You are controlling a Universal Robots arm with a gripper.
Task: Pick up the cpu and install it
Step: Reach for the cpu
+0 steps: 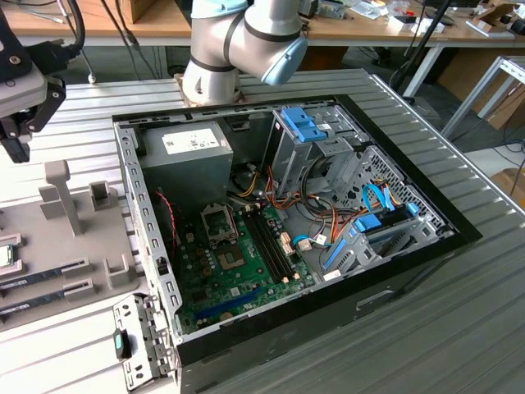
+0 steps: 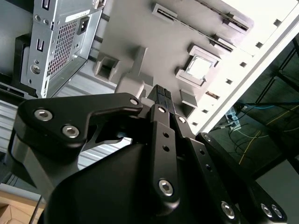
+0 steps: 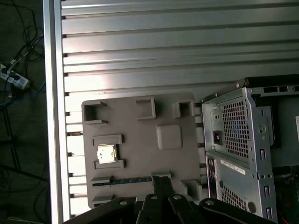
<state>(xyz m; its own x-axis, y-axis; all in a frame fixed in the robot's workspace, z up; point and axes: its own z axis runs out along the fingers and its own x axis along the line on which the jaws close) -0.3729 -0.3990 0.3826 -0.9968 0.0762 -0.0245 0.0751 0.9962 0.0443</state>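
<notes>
The cpu (image 3: 106,154) is a small square chip with a silvery lid. It lies flat in a raised holder on the grey fixture plate (image 3: 140,121), and shows in the second wrist view (image 2: 201,67) and at the exterior view's left edge (image 1: 6,256). My gripper (image 1: 15,146) hangs above that plate, well clear of the chip, with its fingers together and nothing between them (image 2: 161,95) (image 3: 161,179). The open computer case (image 1: 459,234) lies on its side, its motherboard's empty cpu socket (image 1: 220,223) facing up.
Long memory sticks (image 1: 41,275) sit in slots on the fixture plate, and grey posts (image 1: 61,197) stand up from it. The case holds a power supply (image 1: 184,152), blue drive brackets (image 1: 308,127) and loose cables. The ribbed metal table (image 3: 140,46) ends at an edge beside the plate.
</notes>
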